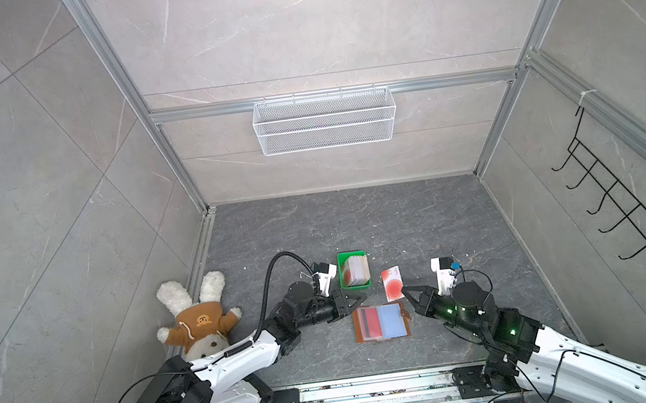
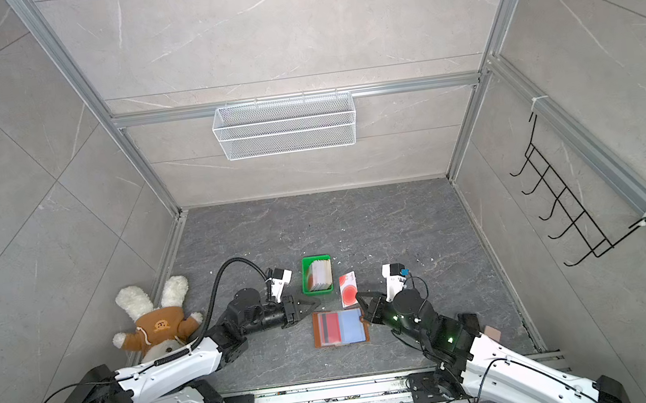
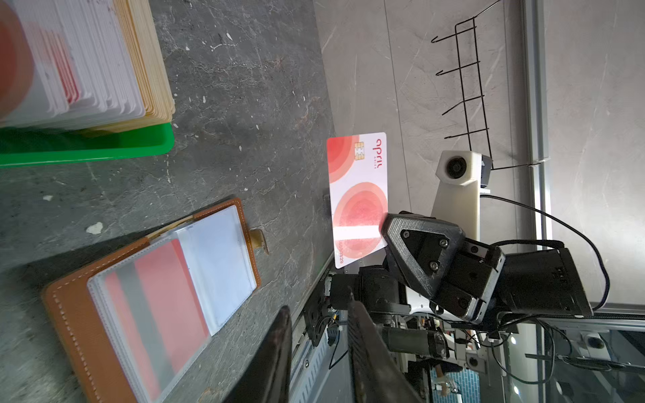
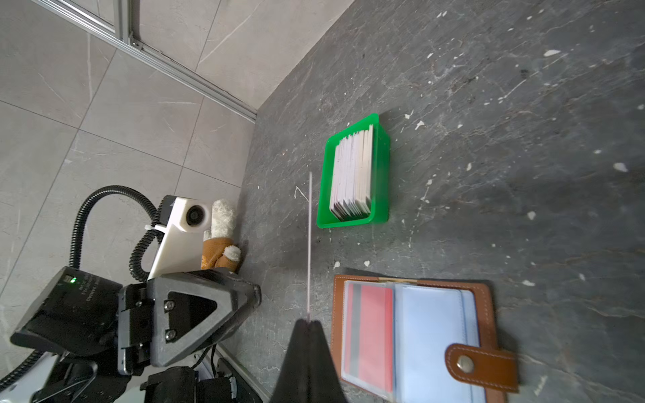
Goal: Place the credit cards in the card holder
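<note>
The tan card holder (image 1: 381, 323) lies open on the dark table, its clear sleeves up and a red card with a dark stripe in the left sleeve (image 4: 371, 335). Behind it, the stacked credit cards (image 1: 357, 269) stand in a green tray (image 1: 341, 269). My right gripper (image 1: 404, 288) is shut on the lower edge of one whitish card with red circles (image 1: 392, 284), held upright above the table just right of the tray; this card (image 3: 357, 199) faces the left wrist camera. My left gripper (image 1: 362, 298) hovers open and empty at the holder's far left corner.
A plush rabbit (image 1: 197, 318) lies at the left wall. A white wire basket (image 1: 324, 121) hangs on the back wall and a black hook rack (image 1: 622, 195) on the right wall. A metal rail (image 1: 378, 388) runs along the front edge.
</note>
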`<act>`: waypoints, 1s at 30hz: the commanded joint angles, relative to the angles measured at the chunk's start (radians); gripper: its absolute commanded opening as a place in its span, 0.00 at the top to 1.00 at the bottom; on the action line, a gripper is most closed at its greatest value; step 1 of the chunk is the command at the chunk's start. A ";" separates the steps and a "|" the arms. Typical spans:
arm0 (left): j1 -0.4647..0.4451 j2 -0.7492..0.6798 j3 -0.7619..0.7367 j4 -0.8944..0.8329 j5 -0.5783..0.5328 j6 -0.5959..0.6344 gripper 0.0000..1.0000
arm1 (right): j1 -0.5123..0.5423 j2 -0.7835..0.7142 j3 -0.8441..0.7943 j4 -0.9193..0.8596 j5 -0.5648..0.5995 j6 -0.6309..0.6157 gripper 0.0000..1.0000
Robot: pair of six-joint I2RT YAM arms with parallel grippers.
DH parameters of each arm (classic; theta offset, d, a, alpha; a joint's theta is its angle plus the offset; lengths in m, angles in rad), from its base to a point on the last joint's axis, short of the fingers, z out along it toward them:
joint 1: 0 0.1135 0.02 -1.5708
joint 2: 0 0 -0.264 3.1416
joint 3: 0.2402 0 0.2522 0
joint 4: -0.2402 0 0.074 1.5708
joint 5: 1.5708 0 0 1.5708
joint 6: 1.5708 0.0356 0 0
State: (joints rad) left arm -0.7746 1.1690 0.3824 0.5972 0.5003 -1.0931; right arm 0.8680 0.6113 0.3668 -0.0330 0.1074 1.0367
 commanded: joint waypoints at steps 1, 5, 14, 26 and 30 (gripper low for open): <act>-0.002 0.000 0.007 0.107 0.018 -0.027 0.70 | 0.021 0.019 -0.007 0.112 -0.007 0.017 1.00; -0.002 0.019 -0.008 0.185 0.020 -0.066 0.70 | 0.050 0.059 0.031 0.126 0.015 0.002 1.00; -0.002 0.088 -0.014 0.355 0.032 -0.145 0.68 | 0.114 0.140 0.093 0.157 0.062 -0.024 1.00; -0.008 0.107 -0.006 0.395 0.044 -0.164 0.64 | 0.132 0.136 0.101 0.170 0.077 -0.030 1.00; -0.008 0.116 0.007 0.407 0.057 -0.172 0.63 | 0.135 0.137 0.102 0.174 0.072 -0.032 1.00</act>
State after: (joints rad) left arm -0.7788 1.2800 0.3649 0.9295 0.5270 -1.2541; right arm 0.9947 0.7555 0.4381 0.1177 0.1654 1.0248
